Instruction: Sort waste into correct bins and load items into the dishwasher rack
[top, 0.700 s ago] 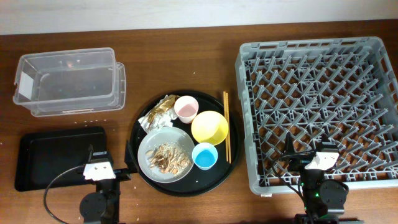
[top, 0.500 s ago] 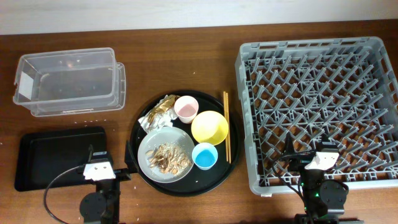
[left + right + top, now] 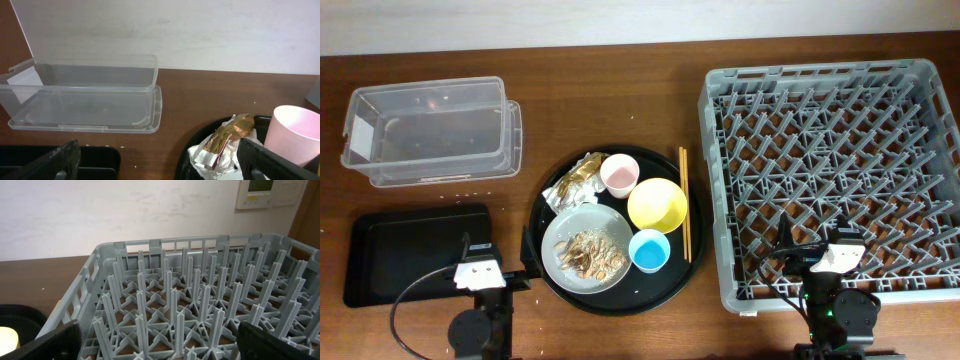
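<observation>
Brown tabletop, both arms low at its near edge: your left gripper and right gripper gape empty. Just ahead of the left lies the crumpled wrapper, beside the pink cup; a careless reach could tip that cup.

Table, round tray, wall and wall panel

A brown wooden table with grain running left to right fills the overhead view. A round black tray with a raised rim lies on it, a little left of centre and toward the near edge. Small white specks dot the wood to the far left of the tray. Along the table's far edge rises a white wall, faintly scuffed and scratched. High on it at the far right hangs a white panel with a small pale-green display. Just right of that runs a brown upright strip, cut off at the edge of view.
</observation>
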Robot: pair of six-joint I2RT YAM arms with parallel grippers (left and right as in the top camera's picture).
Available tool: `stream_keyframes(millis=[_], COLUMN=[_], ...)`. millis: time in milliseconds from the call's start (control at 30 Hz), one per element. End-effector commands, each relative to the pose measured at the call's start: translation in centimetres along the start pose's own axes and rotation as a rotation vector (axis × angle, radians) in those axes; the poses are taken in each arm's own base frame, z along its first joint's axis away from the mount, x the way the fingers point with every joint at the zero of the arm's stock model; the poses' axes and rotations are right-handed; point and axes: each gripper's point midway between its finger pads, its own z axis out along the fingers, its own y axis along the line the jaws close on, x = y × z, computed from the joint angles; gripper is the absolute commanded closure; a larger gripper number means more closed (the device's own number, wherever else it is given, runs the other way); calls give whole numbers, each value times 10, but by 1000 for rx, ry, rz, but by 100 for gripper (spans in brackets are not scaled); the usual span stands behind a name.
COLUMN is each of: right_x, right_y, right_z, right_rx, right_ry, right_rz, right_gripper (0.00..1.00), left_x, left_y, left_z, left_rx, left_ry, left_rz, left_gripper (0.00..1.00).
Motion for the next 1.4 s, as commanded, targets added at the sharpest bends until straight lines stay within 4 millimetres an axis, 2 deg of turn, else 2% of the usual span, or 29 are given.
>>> stream_keyframes(millis=[0,567,633,733,767,800,833,900,1000,1100,1233,1367], right_x=[3,3,3,3,3,3,3,3,3,3,3,3], right_y=[-3,-3,-3,-3,-3,-3,-3,-3,-3,-3,-3,-3], right_z=[0,0,0,0,0,0,0,0,0,0,0,0], right_rx=[15,15,15,15,15,15,15,15,15,15,15,15], right_ry=[3,3,3,3,3,3,3,3,3,3,3,3], right_rz=[1,1,1,1,1,1,1,1,1,1,1,1], right_gripper=[1,1,1,1,1,1,1,1,1,1,1,1], left_x=[1,1,-3,-5,-5,-2,-2,-1,-11,-32,-49,-72], left_y=[-3,-4,-33,-81,-98,-123,-135,-143,-154,-155,-155,-149], left_z=[0,0,-3,-20,-31,-51,-65,-77,-96,-100,-105,-95], left_rx=[16,23,190,487,604,792,900,981,1109,1114,1121,1044], left_ry=[-1,-2,-16,-25,-26,-18,-15,-14,-77,-131,-181,-193], left_rz=[16,15,16,22,25,27,28,30,69,29,12,-5], left_gripper=[1,1,1,1,1,1,1,1,1,1,1,1])
